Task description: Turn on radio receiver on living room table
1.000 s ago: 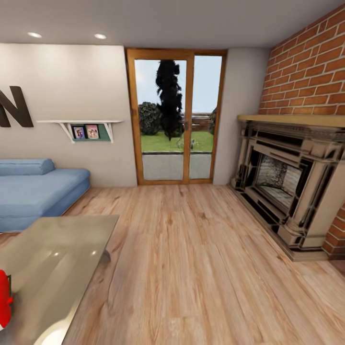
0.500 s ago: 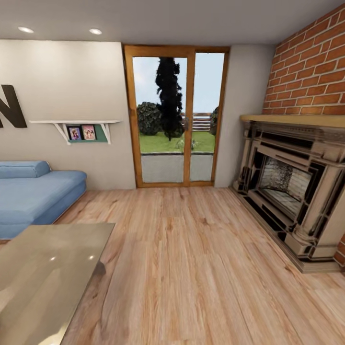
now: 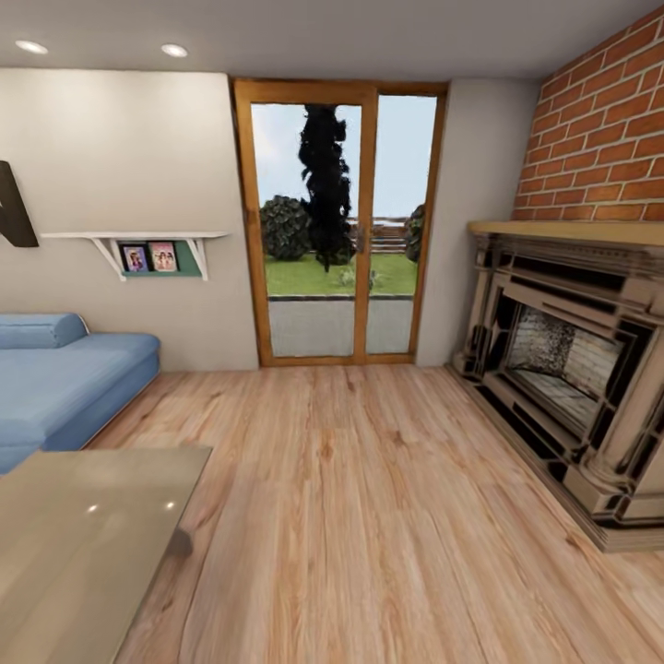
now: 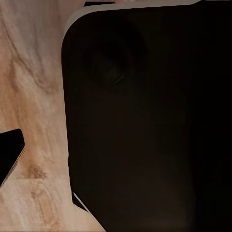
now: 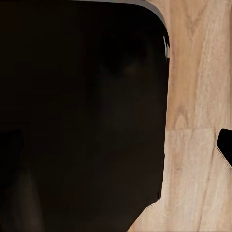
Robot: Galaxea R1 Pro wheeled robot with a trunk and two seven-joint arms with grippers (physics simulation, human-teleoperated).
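Observation:
The radio receiver is out of view. A corner of the low table (image 3: 83, 544), with its glossy grey-beige top, sits at the head view's lower left, and nothing stands on the part that shows. In the left wrist view my left gripper (image 4: 116, 159) hangs over the robot's dark base, one dark fingertip (image 4: 9, 154) far out at the frame's edge. The right gripper (image 5: 116, 150) looks the same in the right wrist view, its fingertip (image 5: 225, 147) at the opposite edge. Nothing is between the fingers.
The blue sofa (image 3: 65, 378) stands left of the table. A wood-framed glass door (image 3: 337, 221) is straight ahead and a fireplace (image 3: 563, 369) lines the brick wall on the right. Light wood floor (image 3: 369, 498) stretches between them. A wall shelf (image 3: 138, 244) holds small pictures.
The head view has moved forward, so the things around the door spread outward. The red radio at the lower left edge one second ago has slipped out of frame.

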